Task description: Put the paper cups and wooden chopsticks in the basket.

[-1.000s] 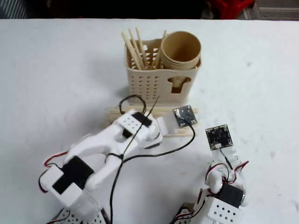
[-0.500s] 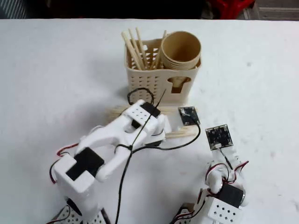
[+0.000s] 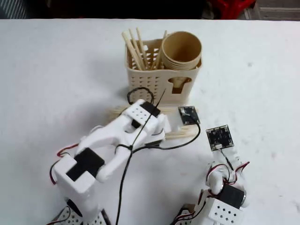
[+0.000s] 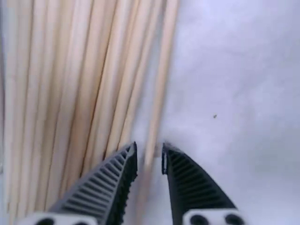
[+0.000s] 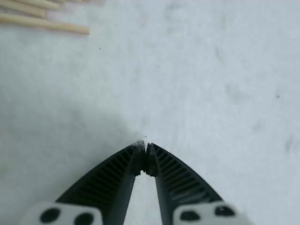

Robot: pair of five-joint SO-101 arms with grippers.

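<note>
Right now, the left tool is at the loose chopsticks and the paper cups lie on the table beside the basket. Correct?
No: the paper cups stand inside the basket, as the high view shows. The left tool is at the loose chopsticks.

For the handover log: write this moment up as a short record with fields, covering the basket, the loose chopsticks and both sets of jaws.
basket: upright on the table
paper cups: stacked, in the basket
chopsticks in basket: several, upright beside the cups
loose chopsticks: pile lying flat on table before the basket
left jaws: narrowly apart, one pile-edge chopstick between them
right jaws: shut, over bare table
</note>
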